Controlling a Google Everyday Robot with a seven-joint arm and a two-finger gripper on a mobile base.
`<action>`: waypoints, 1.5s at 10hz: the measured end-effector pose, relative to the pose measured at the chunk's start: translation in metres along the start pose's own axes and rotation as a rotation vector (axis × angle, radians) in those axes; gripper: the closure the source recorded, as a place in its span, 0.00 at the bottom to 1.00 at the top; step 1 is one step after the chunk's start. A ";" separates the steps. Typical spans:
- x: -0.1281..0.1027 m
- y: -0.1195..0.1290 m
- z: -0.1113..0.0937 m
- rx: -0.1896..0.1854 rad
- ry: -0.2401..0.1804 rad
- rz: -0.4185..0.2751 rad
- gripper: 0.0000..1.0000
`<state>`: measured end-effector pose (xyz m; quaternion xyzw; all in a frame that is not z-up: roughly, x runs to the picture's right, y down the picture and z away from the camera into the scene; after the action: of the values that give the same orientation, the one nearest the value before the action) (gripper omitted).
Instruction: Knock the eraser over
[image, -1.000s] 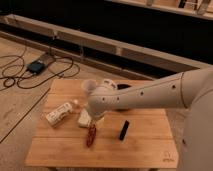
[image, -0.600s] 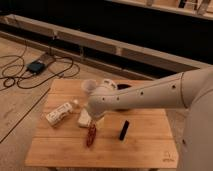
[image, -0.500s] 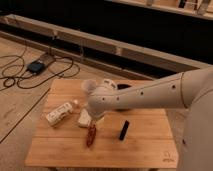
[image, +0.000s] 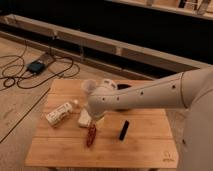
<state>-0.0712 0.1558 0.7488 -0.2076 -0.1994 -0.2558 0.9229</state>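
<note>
The eraser (image: 123, 130) is a small thin black slab on the wooden table (image: 65, 152), right of centre. I cannot tell whether it stands on edge or lies flat. My white arm (image: 150, 95) reaches in from the right. Its gripper (image: 95, 119) hangs low over the table's middle, just above the whitish block (image: 83, 119) and the slim dark-red object (image: 91, 135). The gripper is to the left of the eraser, a short gap apart and not touching it.
A clear plastic bottle (image: 60, 113) lies on the table's left side. A pale cup (image: 89, 86) and a dark bowl (image: 123, 87) stand at the back, partly behind the arm. Cables and a small box (image: 36, 66) lie on the floor at left.
</note>
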 end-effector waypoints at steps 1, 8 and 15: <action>0.000 0.000 0.000 0.000 0.000 0.000 0.20; 0.000 0.000 0.000 0.000 0.000 0.000 0.20; 0.014 -0.002 -0.003 0.036 0.018 -0.073 0.20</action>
<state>-0.0611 0.1473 0.7537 -0.1812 -0.2033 -0.2874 0.9183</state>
